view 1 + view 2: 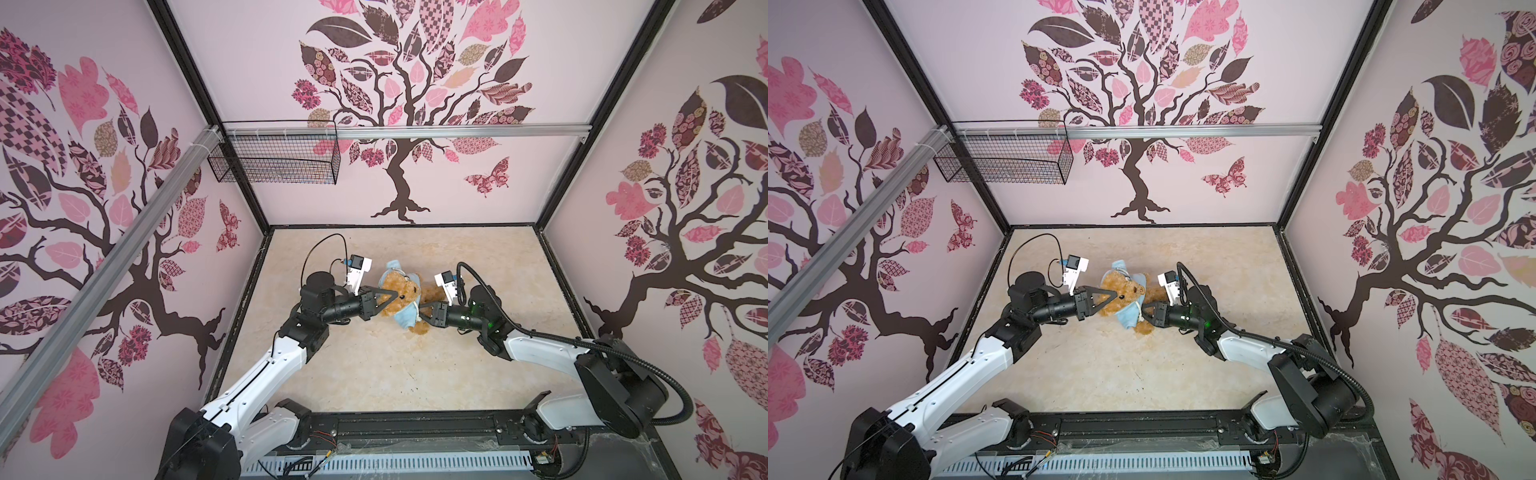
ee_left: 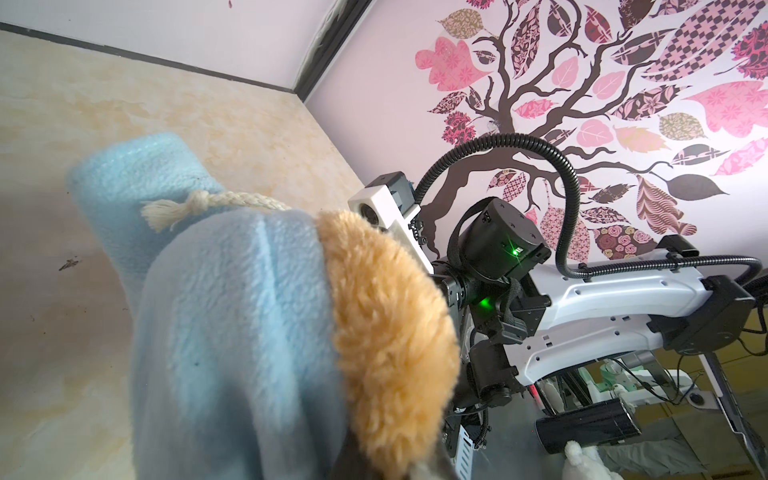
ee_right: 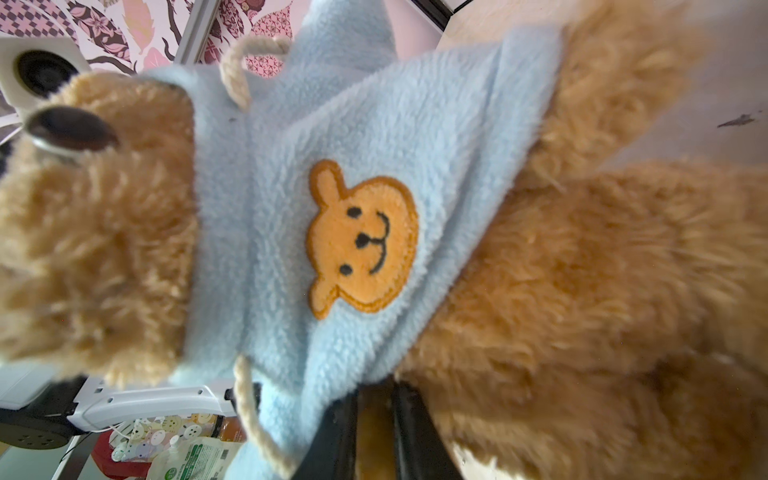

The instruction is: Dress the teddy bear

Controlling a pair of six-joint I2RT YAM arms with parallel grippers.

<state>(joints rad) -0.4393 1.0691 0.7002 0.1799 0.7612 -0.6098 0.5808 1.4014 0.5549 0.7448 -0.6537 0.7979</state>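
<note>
The light blue shirt point(image 3: 374, 124) sits round the neck and chest of the teddy bear point(image 1: 411, 291), mid-way across the bench point(image 1: 374, 365); its hem still wants pulling down, I'd say. The left gripper point(image 1: 400, 296) has its jaws clenched at the head. The right gripper point(image 1: 422, 315) is at the hem, but I cannot tell its grip.

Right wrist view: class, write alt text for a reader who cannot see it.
A golden-brown teddy bear fills the frame close up, wearing a light blue fleece shirt with an orange bear-face emblem on the front. The right end effector, two dark fingers, sits at the shirt's hem; a cream drawstring loops near the bear's blurred face.
</note>
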